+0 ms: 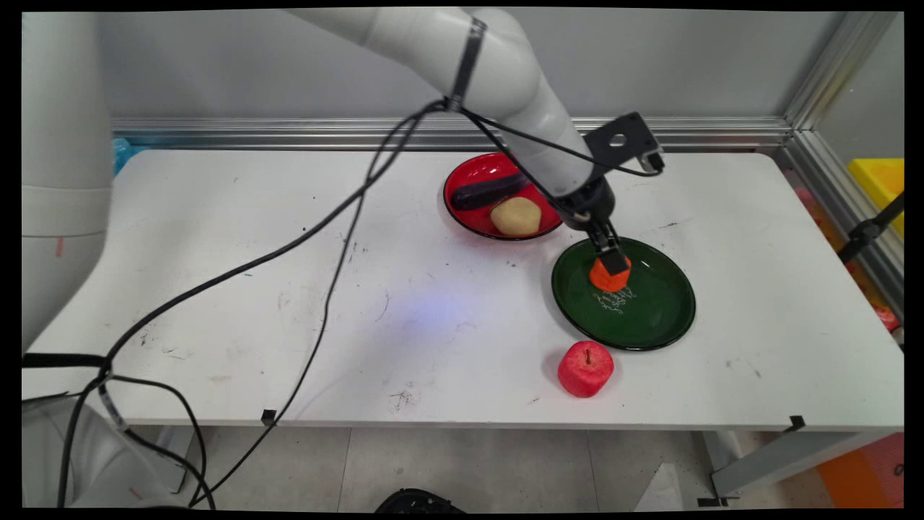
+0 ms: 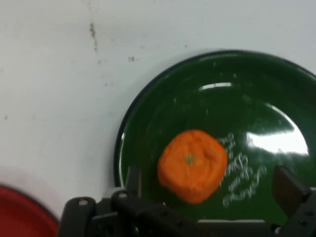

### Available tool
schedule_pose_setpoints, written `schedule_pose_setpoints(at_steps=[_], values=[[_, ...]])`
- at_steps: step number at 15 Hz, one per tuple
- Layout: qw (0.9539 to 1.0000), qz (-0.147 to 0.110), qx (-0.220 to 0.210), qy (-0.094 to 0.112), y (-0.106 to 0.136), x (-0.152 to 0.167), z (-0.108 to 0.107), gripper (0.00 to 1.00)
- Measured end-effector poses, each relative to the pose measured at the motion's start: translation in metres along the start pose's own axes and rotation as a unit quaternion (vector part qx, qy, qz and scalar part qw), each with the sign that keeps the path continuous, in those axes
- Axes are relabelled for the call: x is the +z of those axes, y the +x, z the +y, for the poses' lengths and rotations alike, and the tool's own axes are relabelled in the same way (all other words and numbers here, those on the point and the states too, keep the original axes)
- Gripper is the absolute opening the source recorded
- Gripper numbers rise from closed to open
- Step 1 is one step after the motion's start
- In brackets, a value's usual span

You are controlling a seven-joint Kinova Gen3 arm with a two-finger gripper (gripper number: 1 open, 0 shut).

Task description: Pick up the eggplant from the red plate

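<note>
Looking down the hand view, you have the gripper spread wide over the green plate, with the orange sitting between the two fingers and touching neither. One finger rises at the right of the fruit, well clear of it; the other stands just beside its left flank. So the orange is not centred in the opening: it lies nearer the left finger than the right.

From the main view, your gripper hangs directly above the orange, which rests on the green plate toward the side nearest the red plate. The fruit is roughly as broad as it is tall, a rounded block with its stem end facing up at the hand camera, so it offers you no long axis to line up on. The fingertips have not reached the plate's floor; they are still well above it.

Around it, the red plate carries a dark eggplant and a pale potato, lying close together. A red apple stands on the white surface just beside the green plate's near rim.
</note>
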Motion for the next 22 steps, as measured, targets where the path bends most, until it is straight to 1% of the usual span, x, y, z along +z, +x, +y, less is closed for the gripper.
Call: schedule_pose_setpoints(at_steps=[2,5,10,12,14,16,19,22], values=[[1.0000,-0.002,0.003,0.003,-0.010,-0.024,0.001,1.00],[0.9999,-0.006,-0.006,0.012,-0.032,-0.061,0.000,1.00],[0.9981,-0.017,-0.049,0.034,-0.076,-0.124,-0.014,1.00],[0.9968,-0.022,-0.064,0.042,-0.091,-0.143,-0.021,1.00],[0.9947,-0.024,-0.085,0.053,-0.106,-0.161,-0.031,1.00],[0.9911,-0.020,-0.115,0.063,-0.120,-0.176,-0.043,1.00],[0.9844,-0.004,-0.159,0.076,-0.129,-0.188,-0.061,1.00],[0.9789,0.006,-0.185,0.085,-0.133,-0.190,-0.079,1.00]])
